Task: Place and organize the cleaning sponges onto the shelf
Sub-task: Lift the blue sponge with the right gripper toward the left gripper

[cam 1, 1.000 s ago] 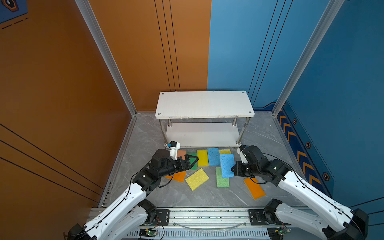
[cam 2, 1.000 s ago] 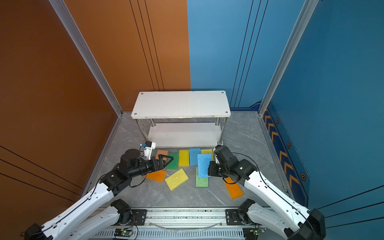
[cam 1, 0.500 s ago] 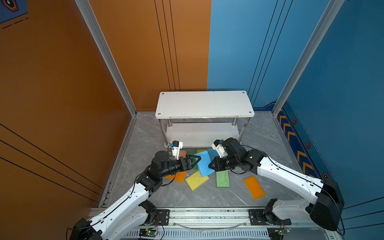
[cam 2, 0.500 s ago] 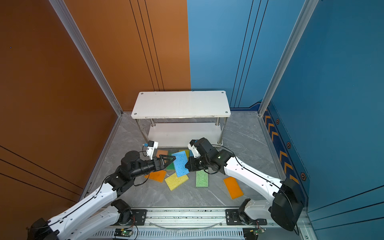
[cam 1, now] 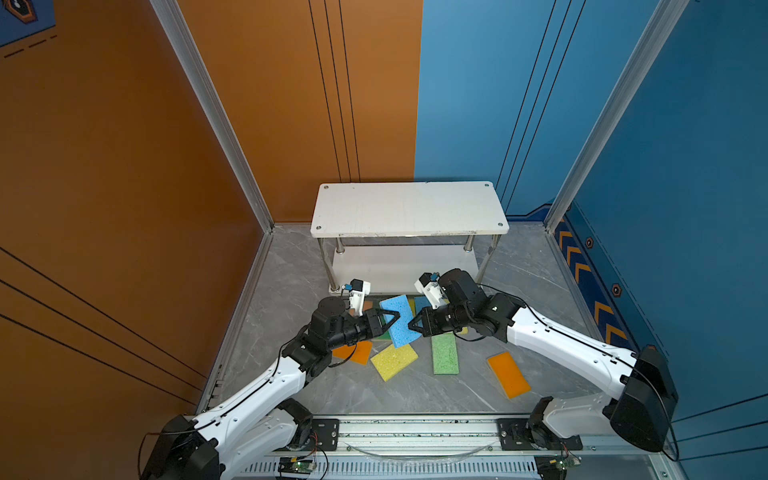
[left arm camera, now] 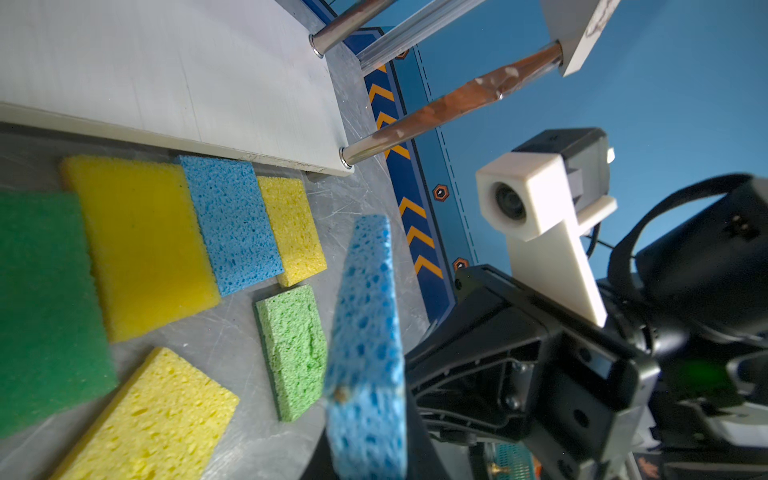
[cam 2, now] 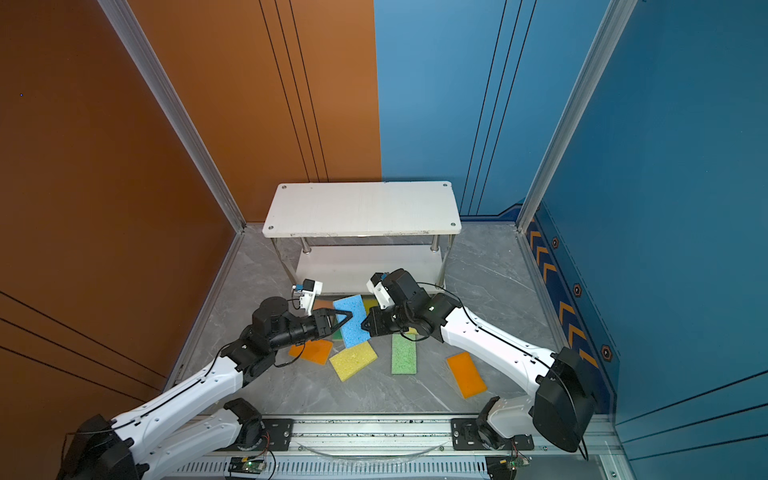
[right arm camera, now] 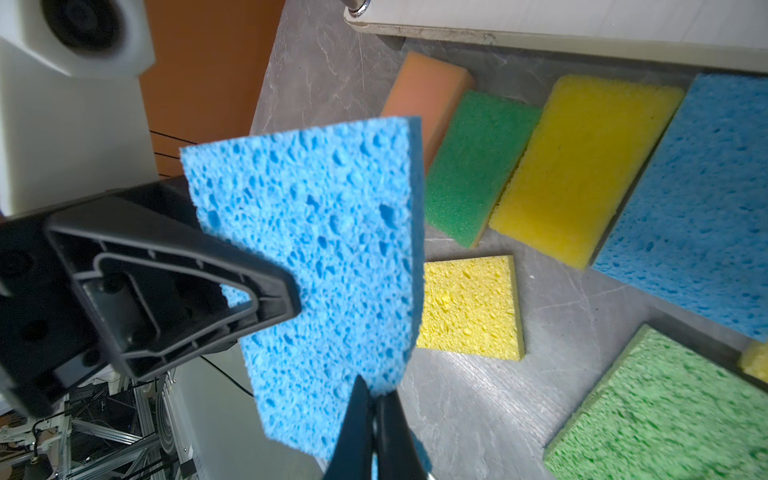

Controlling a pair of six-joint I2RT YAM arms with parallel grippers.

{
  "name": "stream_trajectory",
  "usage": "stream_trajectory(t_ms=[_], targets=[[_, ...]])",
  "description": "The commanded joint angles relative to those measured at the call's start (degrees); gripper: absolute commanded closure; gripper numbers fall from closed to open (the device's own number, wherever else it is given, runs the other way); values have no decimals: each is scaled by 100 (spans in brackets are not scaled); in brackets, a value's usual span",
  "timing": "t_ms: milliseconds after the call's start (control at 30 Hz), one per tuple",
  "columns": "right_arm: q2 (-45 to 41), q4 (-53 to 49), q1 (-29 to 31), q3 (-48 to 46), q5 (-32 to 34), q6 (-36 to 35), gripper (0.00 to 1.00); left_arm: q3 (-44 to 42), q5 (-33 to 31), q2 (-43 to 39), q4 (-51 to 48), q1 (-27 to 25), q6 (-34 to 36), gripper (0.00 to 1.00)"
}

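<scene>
Just in front of the white two-tier metal-post shelf [cam 1: 409, 208], a blue porous rectangular sponge [cam 1: 395, 305] hangs above the other coloured sponges [cam 1: 444, 353]. The right gripper [cam 1: 411, 326] pinches one edge, and the left gripper [cam 1: 395, 319] seems clamped across the opposite side.

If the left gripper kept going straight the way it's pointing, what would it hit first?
Probably the right gripper: it and the left gripper are shut on the same blue sponge, tips facing across it; depth is unclear.

Robot lab cell: aluminium frame [cam 1: 210, 104], panel walls [cam 1: 104, 166].
</scene>
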Motion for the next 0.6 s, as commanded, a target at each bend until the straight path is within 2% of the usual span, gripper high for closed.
stream_trajectory(t_ms=[0, 33, 100, 200, 367, 567], targets=[[102, 71, 4, 161, -91, -16, 93, 81, 4, -37, 112, 111, 38, 99], [89, 72, -1, 159, -94, -16, 82, 69, 40, -41, 119, 145, 31, 100], [66, 75, -35, 158, -127, 4, 67, 66, 128, -61, 112, 223, 25, 100], [25, 67, -115, 122, -226, 8, 56, 45, 281, -200, 108, 398, -53, 100], [23, 224, -131, -4, -555, 112, 54, -58, 499, -501, 79, 684, -223, 100], [-10, 649, -38, -168, -708, 302, 55, -199, 478, -669, 73, 738, -333, 100]])
